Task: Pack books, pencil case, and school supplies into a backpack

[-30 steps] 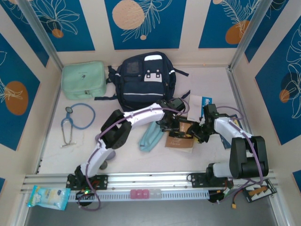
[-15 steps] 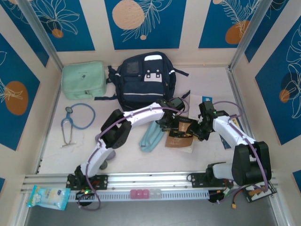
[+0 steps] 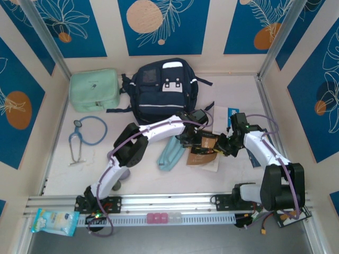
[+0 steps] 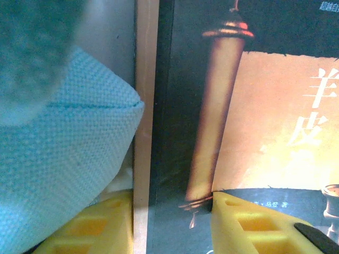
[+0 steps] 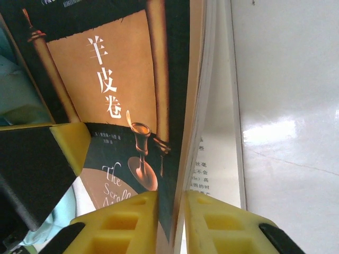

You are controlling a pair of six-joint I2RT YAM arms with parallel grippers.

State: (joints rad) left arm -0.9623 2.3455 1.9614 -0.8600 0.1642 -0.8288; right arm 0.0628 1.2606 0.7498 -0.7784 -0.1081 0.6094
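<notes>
Step in hand: I am getting hold of the brown book [image 3: 203, 153] so it can go into the backpack [image 3: 161, 90].
Where the book is: it lies flat on the table [image 3: 143, 177], in the middle, in front of the backpack and apart from it. The pencil case [image 4: 58, 159] lies just beside it, on the left arm's side.
Right jaws: pressed together on the edge of the front cover. The cover sits between the two yellow fingers [image 5: 127, 222], and white pages show under it.
Left jaws: spread. One finger rests on the cover, and the other is down beside the book, next to the pencil case. They pinch nothing. I think they are holding the book down.
How far along: the book and the pencil case are both outside the backpack, so I think the packing has hardly begun.
Next move: I think I need a grip on the whole book, not just the cover, or it will flap open when I lift it. Then I carry it to the backpack. I cannot tell if the backpack is unzipped.
</notes>
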